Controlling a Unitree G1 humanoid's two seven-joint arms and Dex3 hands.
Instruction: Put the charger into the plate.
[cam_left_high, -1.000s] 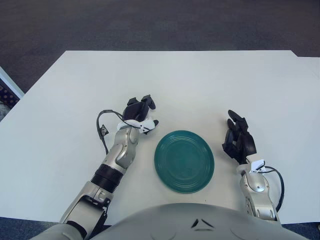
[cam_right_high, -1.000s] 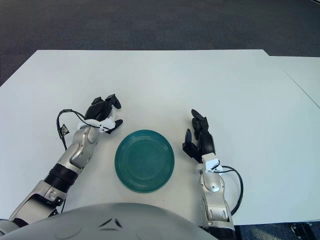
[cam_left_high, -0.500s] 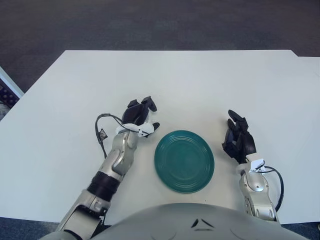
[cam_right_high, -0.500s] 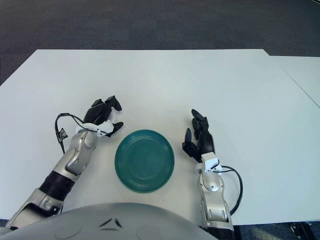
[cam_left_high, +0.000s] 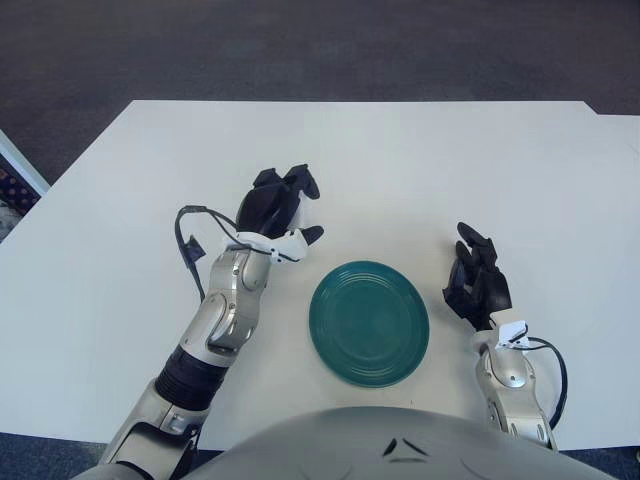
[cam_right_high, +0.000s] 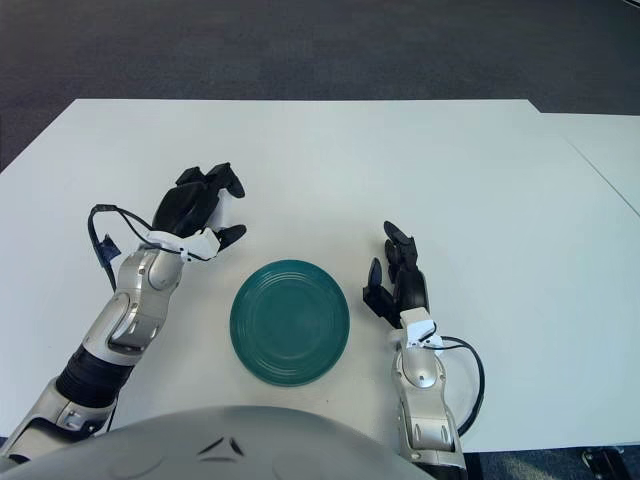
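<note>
Spreading across most of the frame, the white surface (cam_left_high: 400, 160) carries everything in view, with dark carpet (cam_left_high: 300, 45) filling the upper part of the picture beyond its far edge. Near the lower centre of the frame lies the teal plate (cam_left_high: 369, 322), round and flat on the surface, with nothing on it.

Left of the plate, the left arm (cam_left_high: 225, 320) rises diagonally from the lower left corner, and the left robot hand (cam_left_high: 275, 205) shows just beyond the plate's upper left rim. Its dark fingers (cam_left_high: 300, 180) are curled together toward the upper part of the frame. They close on a white charger, which is visible between them. A thin black cable (cam_left_high: 190, 245) loops out from the wrist on its left side.

Right of the plate, the right robot hand (cam_left_high: 478, 282) shows near the plate's right rim, its fingers relaxed and pointing up the frame, holding nothing.

No other charger can be made out anywhere on the surface or in the plate.
</note>
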